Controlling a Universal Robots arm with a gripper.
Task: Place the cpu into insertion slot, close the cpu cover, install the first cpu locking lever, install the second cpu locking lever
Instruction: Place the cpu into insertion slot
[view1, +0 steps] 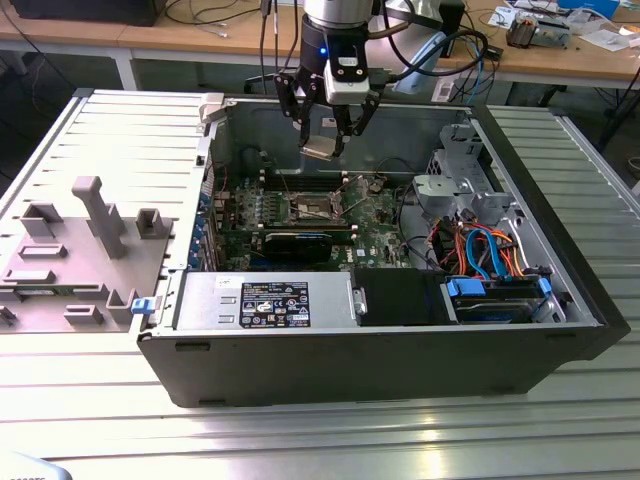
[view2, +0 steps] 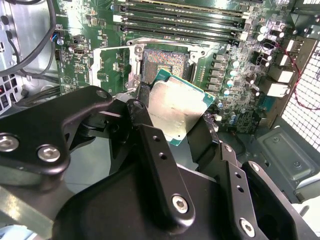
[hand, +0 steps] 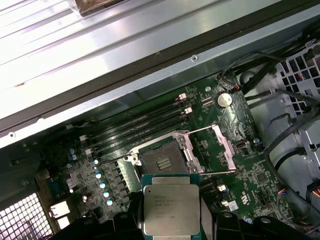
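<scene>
- gripper (view1: 322, 148) jaws clamped on cpu (hand: 171, 210), hanging over the open computer case (view1: 350, 370)
- cpu above motherboard (hand: 250, 180), near bare insertion slot (hand: 161, 161), not seated
- cpu cover (hand: 224, 147) flipped open

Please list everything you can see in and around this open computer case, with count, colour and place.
cpu: one, silvery-grey, held above the motherboard
insertion slot: one, dark with silver rim, on the motherboard, empty
cpu cover: one, silver, swung open beside the slot
motherboard: one, green, inside the case
memory slots: several, black, beside the slot
power supply: one, silver, near edge of the case
cables: several, orange and blue, the exterior view's right
gripper: one, black, shut on the cpu
</scene>
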